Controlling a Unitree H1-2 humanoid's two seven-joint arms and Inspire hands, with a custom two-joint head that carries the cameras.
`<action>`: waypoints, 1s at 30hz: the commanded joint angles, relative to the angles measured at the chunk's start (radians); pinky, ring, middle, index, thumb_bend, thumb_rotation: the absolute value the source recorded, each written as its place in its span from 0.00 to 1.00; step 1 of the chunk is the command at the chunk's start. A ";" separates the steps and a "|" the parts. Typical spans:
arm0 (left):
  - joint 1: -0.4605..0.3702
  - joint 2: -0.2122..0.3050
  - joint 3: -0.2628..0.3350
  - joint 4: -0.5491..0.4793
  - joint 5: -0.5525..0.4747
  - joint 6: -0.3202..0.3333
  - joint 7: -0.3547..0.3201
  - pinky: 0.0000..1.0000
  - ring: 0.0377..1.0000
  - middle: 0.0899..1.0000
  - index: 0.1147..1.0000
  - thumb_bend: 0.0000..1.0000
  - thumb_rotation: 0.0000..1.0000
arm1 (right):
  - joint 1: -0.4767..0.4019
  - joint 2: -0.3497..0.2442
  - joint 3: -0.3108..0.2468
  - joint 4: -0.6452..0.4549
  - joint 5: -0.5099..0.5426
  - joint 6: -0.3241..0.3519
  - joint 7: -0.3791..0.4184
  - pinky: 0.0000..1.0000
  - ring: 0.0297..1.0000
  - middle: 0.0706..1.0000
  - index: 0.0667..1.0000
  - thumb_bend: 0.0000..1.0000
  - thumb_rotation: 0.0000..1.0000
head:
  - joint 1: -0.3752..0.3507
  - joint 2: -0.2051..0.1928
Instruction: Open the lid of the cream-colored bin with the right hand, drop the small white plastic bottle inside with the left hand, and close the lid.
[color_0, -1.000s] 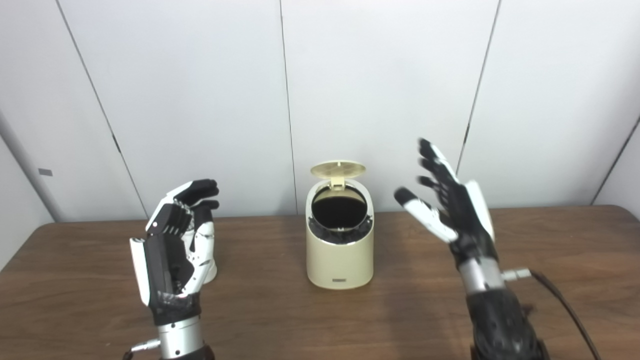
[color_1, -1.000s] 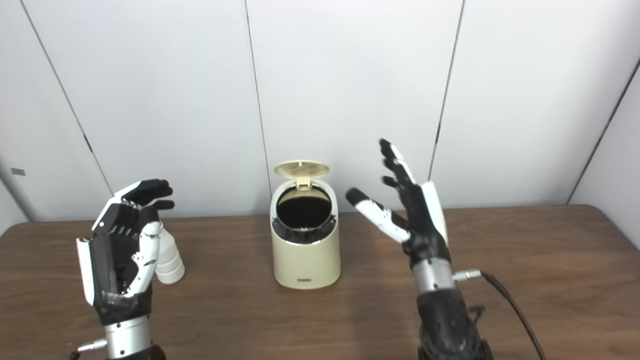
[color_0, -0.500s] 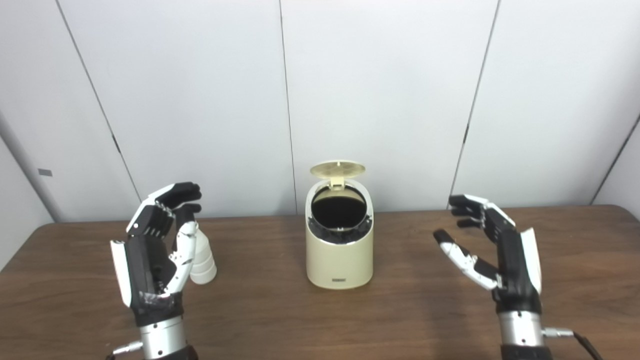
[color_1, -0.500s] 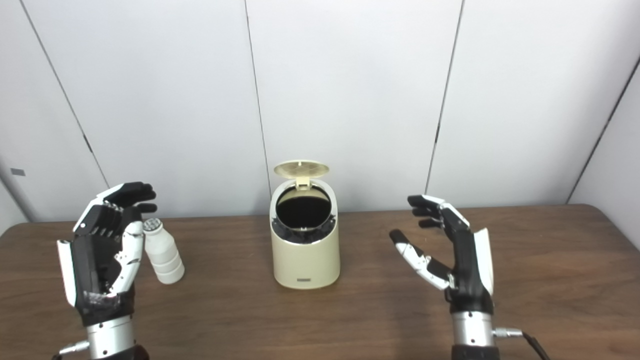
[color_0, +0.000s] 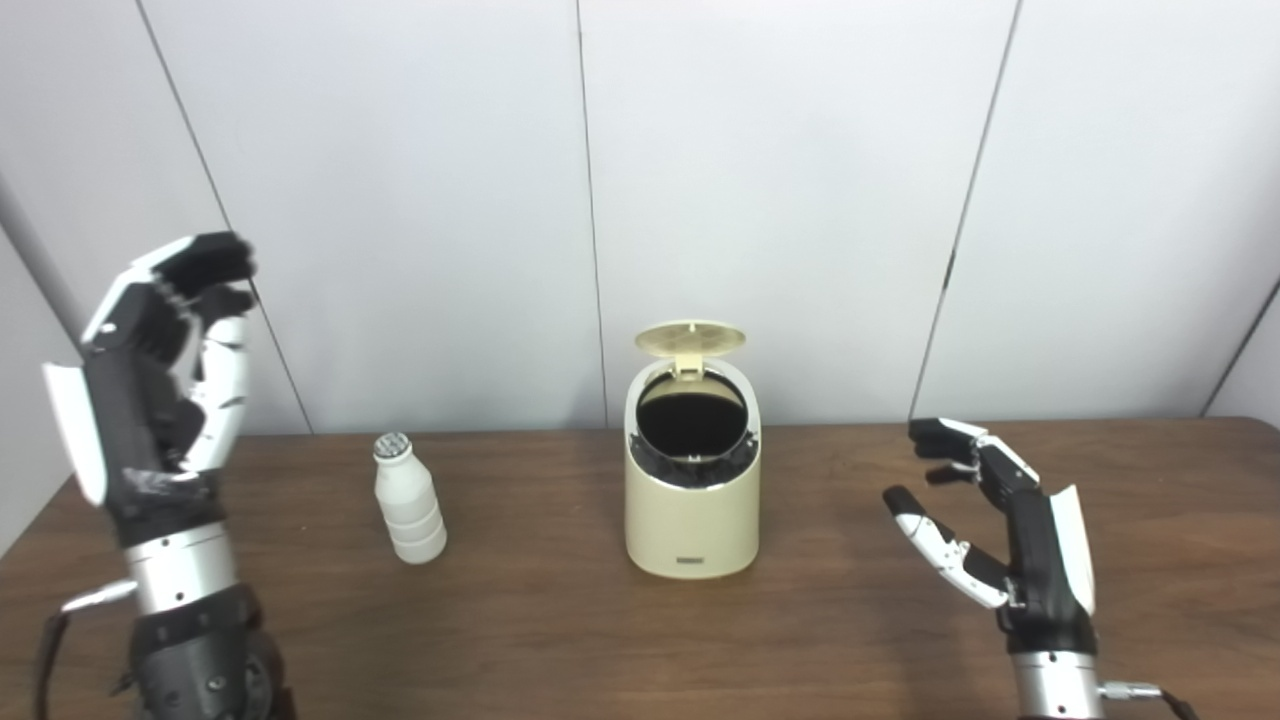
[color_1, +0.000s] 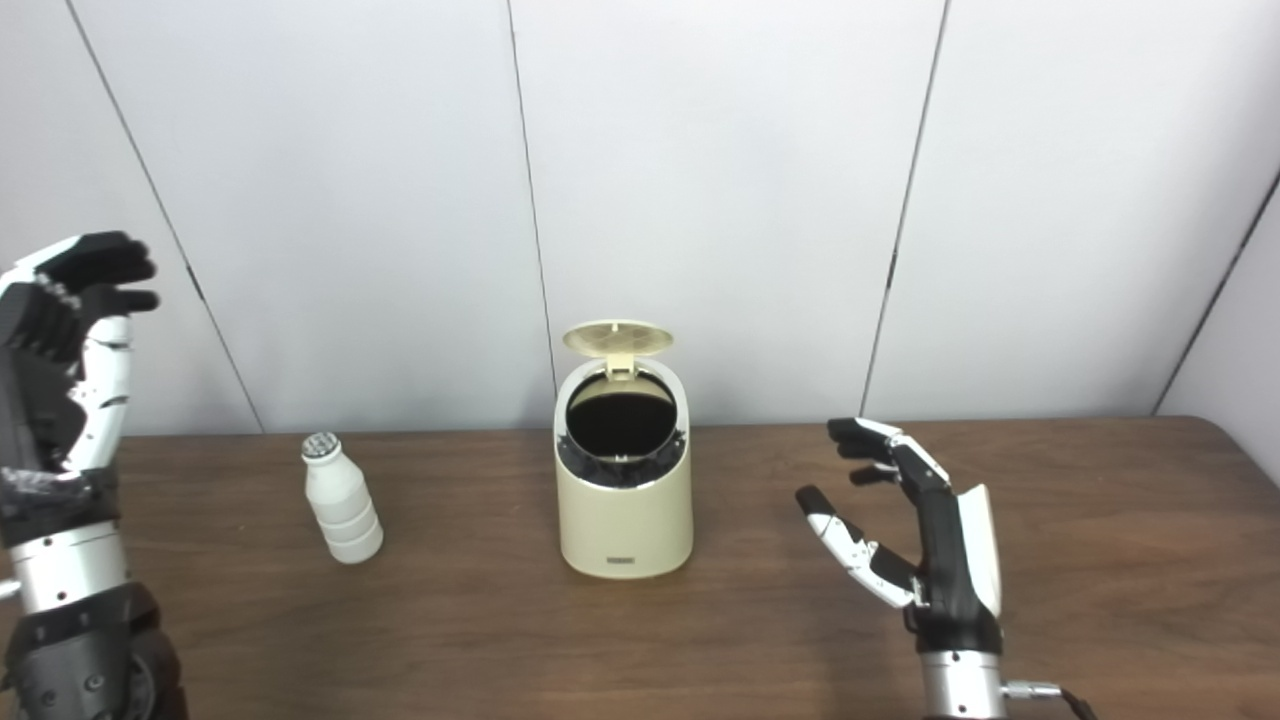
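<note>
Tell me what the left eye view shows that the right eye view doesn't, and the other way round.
Only the left eye view shows the whole left hand, raised clear of the table. Only the right eye view shows the table running farther past the right hand; there the left hand is cut by the picture's edge. Both show the white bottle standing upright left of the cream bin, its lid up, and both hands part shut and empty.

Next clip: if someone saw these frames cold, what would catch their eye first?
Probably the cream-colored plastic bin at the middle of the brown wooden table, its round lid flipped up over a dark opening. Next, the small white plastic bottle standing upright to its left, untouched. The left hand is raised high and part shut at the far left, while the right hand hovers part shut, low on the right.
</note>
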 joint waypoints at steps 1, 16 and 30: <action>-0.020 0.028 0.019 -0.001 0.012 0.006 0.019 0.61 0.67 0.66 0.63 0.27 0.51 | -0.034 -0.008 -0.004 -0.019 0.000 -0.042 -0.013 0.51 0.62 0.66 0.65 0.30 0.34 | 0.005 0.002; 0.109 0.051 0.031 0.116 -0.068 -0.011 -0.007 0.81 0.88 0.87 0.88 0.99 0.51 | -0.024 -0.028 -0.003 -0.009 0.073 -0.049 0.026 0.59 0.68 0.69 0.66 0.30 0.39 | 0.051 0.004; 0.194 0.070 -0.060 0.134 0.057 0.104 -0.058 0.84 0.92 0.91 0.92 1.00 0.55 | -0.012 -0.024 0.000 -0.050 0.102 -0.002 0.060 0.60 0.69 0.69 0.66 0.27 0.34 | 0.068 0.007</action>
